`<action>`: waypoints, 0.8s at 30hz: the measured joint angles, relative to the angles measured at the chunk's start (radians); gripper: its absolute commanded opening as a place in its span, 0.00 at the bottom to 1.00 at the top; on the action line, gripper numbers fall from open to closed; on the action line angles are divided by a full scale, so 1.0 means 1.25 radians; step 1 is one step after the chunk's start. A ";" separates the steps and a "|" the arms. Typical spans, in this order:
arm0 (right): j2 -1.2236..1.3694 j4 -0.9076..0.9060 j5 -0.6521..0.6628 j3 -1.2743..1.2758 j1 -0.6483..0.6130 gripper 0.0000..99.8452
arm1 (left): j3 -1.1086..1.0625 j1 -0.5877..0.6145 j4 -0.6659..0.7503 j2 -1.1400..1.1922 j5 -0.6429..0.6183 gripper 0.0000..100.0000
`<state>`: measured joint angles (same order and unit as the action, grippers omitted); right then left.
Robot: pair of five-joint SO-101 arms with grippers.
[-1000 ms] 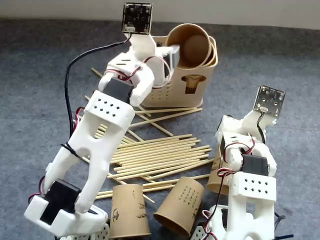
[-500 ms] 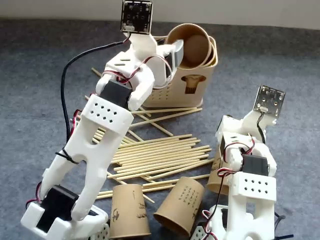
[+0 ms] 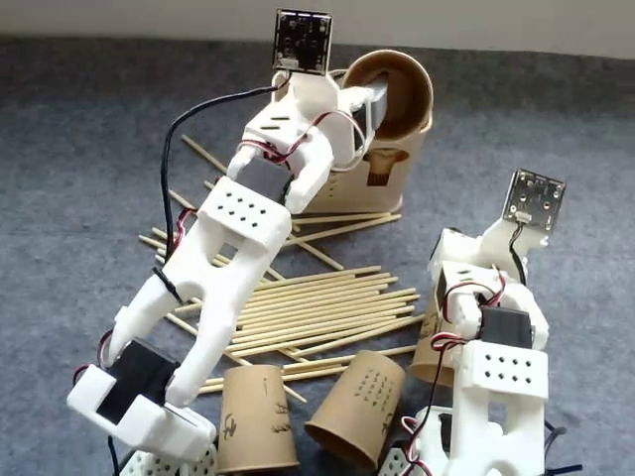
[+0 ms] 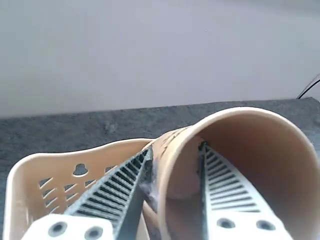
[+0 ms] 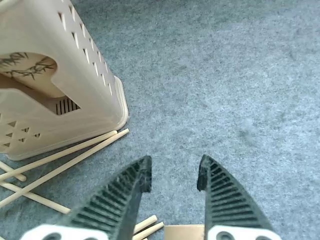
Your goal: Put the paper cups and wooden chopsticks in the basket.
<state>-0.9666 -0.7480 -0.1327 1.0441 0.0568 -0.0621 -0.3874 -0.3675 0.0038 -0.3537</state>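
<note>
My left gripper is part open around the wall of a brown paper cup, one finger inside and one outside. The cup hangs tilted over the top of the beige slotted basket, its mouth facing up toward the high camera. The basket's rim lies just under the left gripper. Wooden chopsticks lie in a loose pile on the grey carpet in front of the basket. Two paper cups lie on their sides near the front. My right gripper is open above bare carpet beside the basket.
A third lying cup is half hidden beside the right arm's base. Stray chopsticks rest against the basket's foot. Open carpet stretches to the right of the basket and at the far left.
The left arm has swung to the right with the cup, which now sits over the right side of the basket. The right arm has kept still.
</note>
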 measured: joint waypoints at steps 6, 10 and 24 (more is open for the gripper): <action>0.000 0.000 0.000 0.000 0.000 0.16 | 0.029 -0.031 0.004 -0.010 0.000 0.15; 0.000 0.000 0.000 0.000 0.000 0.16 | 0.080 -0.043 0.005 0.009 0.000 0.15; 0.000 0.000 0.000 0.000 0.000 0.16 | 0.190 -0.037 0.005 0.082 0.000 0.02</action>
<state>-0.9666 -0.7480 -0.1327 1.0441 0.0568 0.1757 -0.4335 -0.3613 0.1066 -0.3537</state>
